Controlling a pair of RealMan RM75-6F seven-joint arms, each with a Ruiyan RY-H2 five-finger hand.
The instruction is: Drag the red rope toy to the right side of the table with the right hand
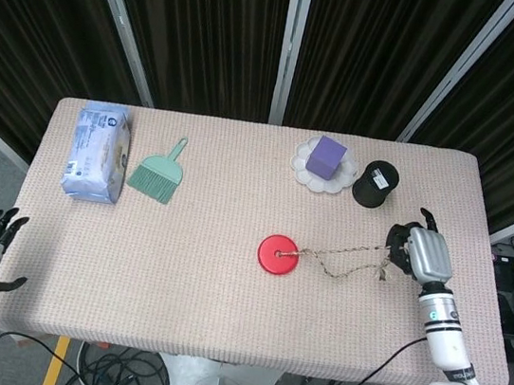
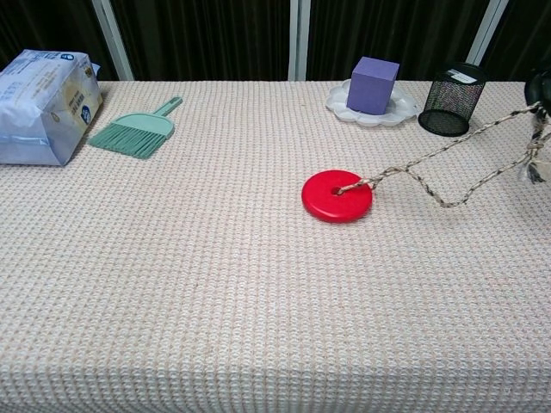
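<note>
Red rope toy (image 1: pixel 279 254) trails mid-drag as my right hand (image 1: pixel 418 253), fingers clamped on its cord (image 1: pixel 343 260), nears the table (image 1: pixel 222 303) edge; next, a further rightward pull.

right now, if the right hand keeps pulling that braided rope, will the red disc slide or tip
The flat red plastic disc lies face down on the woven tablecloth, so it will probably slide rather than tip or roll. The braided rope sags in a loose bend, so it looks floppy; but one strand is already taut, so the disc should follow the right hand at once.
</note>
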